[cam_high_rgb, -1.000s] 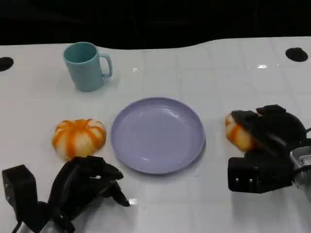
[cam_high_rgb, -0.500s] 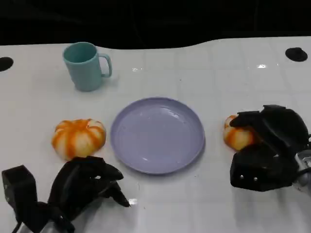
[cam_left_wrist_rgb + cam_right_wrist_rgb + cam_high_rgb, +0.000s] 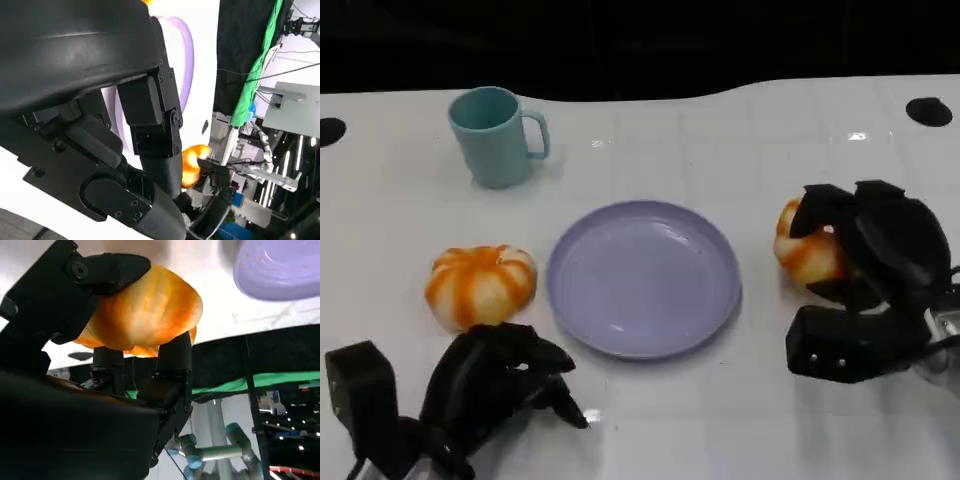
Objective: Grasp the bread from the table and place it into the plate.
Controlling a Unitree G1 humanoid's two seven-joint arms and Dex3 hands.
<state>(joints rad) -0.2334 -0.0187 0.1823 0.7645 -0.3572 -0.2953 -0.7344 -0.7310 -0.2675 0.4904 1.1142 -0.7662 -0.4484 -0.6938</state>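
Bread [image 3: 808, 255] gripped in the right hand [image 3: 865, 255] beside the purple plate [image 3: 643, 277]; left hand [image 3: 490, 375] rests clenched, holding nothing.

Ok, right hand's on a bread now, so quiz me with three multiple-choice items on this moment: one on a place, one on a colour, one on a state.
1. Where is the free bread?
A. On the plate
B. On the table between the plate and the left hand's side
C. In the mug

2. What colour is the plate?
A. Lilac
B. Red
C. Black

3. What is the right hand doing?
A. Lying flat on the table
B. Holding the mug
C. Gripping a bread

Answers: 1 B, it lies on the white table beside the plate's rim; 2 A, head view shows it pale purple; 3 C, the right wrist view shows black fingers wrapped around the orange bread.
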